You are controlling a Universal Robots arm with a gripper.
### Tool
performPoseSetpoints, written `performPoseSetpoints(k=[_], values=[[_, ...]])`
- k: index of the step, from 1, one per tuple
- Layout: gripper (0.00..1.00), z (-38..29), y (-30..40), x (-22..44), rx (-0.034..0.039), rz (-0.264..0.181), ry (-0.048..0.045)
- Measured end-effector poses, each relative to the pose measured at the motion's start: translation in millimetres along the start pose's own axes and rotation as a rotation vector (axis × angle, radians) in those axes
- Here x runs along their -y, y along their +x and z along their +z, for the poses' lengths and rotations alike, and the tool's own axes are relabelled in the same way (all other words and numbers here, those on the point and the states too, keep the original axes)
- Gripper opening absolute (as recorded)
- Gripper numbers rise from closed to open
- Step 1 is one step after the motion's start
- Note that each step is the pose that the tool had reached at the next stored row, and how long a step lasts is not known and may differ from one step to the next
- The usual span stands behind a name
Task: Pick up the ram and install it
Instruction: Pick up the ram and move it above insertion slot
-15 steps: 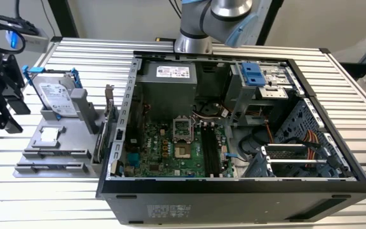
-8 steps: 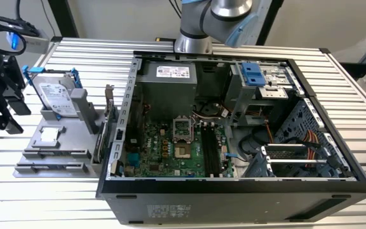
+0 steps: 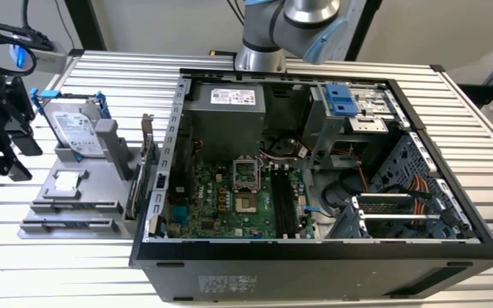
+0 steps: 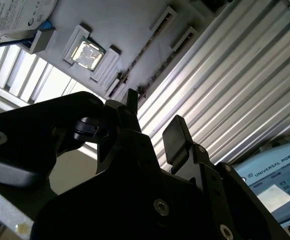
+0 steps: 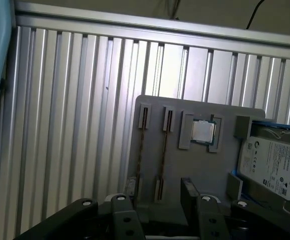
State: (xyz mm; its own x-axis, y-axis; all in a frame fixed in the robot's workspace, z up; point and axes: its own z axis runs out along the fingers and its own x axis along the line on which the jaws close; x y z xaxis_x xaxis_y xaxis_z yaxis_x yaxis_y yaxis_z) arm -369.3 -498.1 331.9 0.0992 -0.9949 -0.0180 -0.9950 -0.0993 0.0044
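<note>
In the first wrist view, two thin ram sticks stand on edge in the long slots of a grey holder; only their brownish top edges show. The same slots appear in the second wrist view. My gripper hangs above the holder, near the slot ends, open with nothing between its black fingers. In the exterior view the gripper is at the far left, over the holder. The motherboard's black slots lie inside the open computer case.
On the holder a silver hard drive in a blue frame stands upright, with a processor chip beside it. A card stands between holder and case. A ribbed metal table lies beneath, and a pale blue pendant at its edge.
</note>
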Motion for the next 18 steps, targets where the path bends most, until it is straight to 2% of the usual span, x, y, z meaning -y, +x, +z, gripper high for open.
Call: performPoseSetpoints(k=[18], values=[[1.0, 5.2, 0.1, 0.1, -0.0014, 0.0, -0.0001]])
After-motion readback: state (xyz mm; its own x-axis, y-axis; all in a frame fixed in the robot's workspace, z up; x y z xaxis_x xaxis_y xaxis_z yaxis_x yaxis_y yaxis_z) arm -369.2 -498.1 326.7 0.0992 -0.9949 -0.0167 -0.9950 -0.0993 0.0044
